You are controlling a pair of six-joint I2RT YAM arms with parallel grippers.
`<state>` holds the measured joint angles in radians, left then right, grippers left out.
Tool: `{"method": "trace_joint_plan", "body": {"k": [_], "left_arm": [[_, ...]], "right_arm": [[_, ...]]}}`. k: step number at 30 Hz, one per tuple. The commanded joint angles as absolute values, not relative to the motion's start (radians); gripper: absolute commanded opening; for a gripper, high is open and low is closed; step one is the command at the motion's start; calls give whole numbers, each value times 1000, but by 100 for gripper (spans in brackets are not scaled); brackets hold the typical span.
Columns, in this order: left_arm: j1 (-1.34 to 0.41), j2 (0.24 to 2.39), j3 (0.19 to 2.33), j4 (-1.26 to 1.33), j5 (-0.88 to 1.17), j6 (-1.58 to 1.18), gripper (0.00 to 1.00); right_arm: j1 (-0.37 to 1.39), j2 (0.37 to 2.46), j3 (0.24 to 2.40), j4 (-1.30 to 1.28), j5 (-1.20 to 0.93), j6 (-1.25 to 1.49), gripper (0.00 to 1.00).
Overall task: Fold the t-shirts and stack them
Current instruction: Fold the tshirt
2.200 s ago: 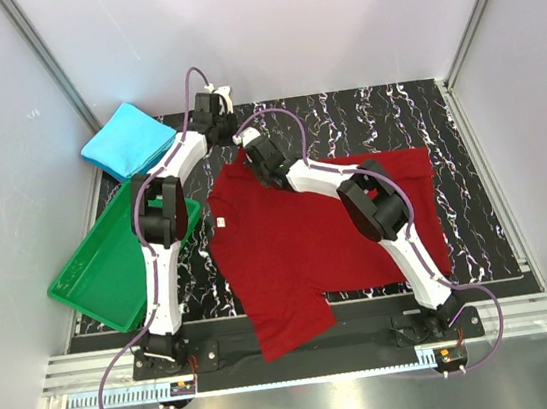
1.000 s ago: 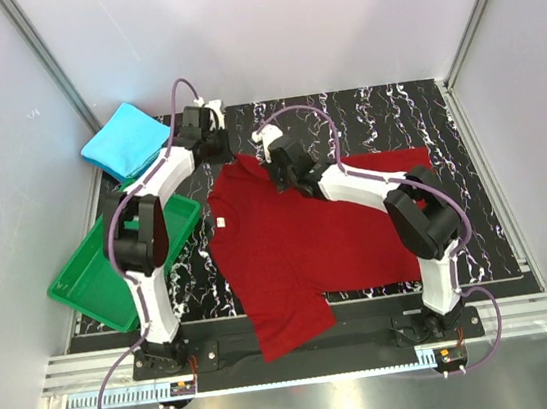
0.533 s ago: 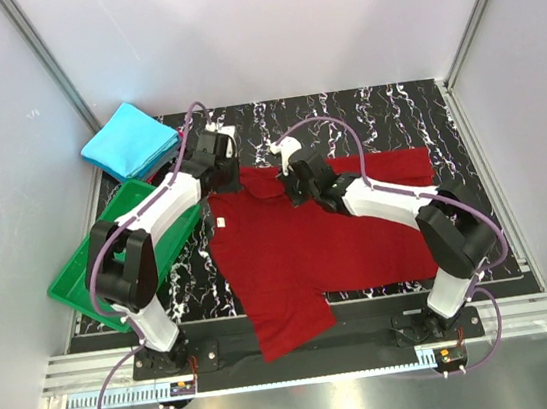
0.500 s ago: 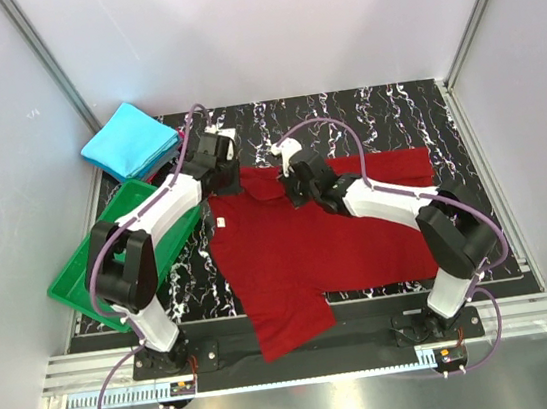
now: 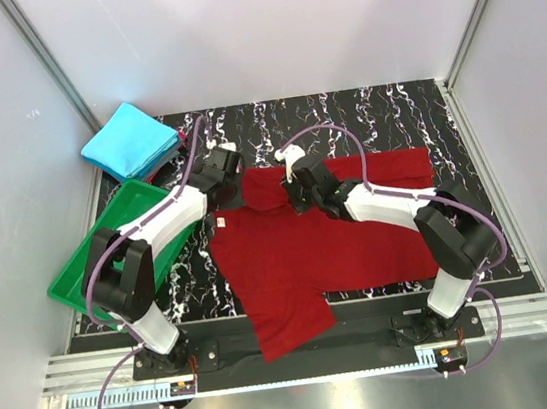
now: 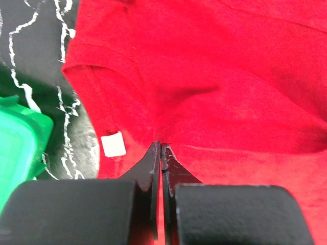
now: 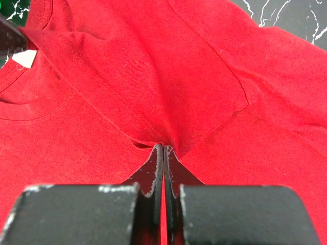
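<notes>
Cloth in work: the dark red t-shirt lies spread across the middle of the worktop, collar toward the left edge. One sleeve reaches past the near edge onto the rail. The cyan t-shirt sits already folded in the far-left corner. The green tray lies along the left edge and is not part of the stack.

Left pincer: jaws together on a pinch of red cloth just beside the collar. Right pincer: jaws together on a pinch further along the same far side, where the cloth bunches into a ridge. Both have brought that far side down onto the layer beneath.

Step in hand, as judged: folding the far side over toward the near edge.
- Move both arms together at equal height so the crease runs straight and parallel to the near edge.
- Hold the span between the two pinches lightly taut; slack there will wrinkle.
- Lift high enough that the lower layer does not drag along.
- Lay the edge down flat before you let go.

Labels: one small white tag inside the collar shows no readable writing. No brand is visible elsewhere.
</notes>
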<state>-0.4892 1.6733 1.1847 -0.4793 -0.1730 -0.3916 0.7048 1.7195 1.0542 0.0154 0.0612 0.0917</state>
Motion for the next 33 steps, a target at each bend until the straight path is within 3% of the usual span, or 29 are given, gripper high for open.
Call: {"method": "trace_joint_plan", "body": {"k": [1,19,32,33], "left_arm": [[-512,1634,1160,-451,-227,-434,0],[-592,1540,1046,-485,-403,-609,0],[-657,1630,1064,-581,-560,-726,0],[-657,1644,1077,-586,-557,-721,3]], "right_arm": [[712,1669,1035,57,75,112,0],[710,1605,933,89,107,124,0],[710,1608,893,84,84,161,0],[710,1606,896,71,80,166,3]]}}
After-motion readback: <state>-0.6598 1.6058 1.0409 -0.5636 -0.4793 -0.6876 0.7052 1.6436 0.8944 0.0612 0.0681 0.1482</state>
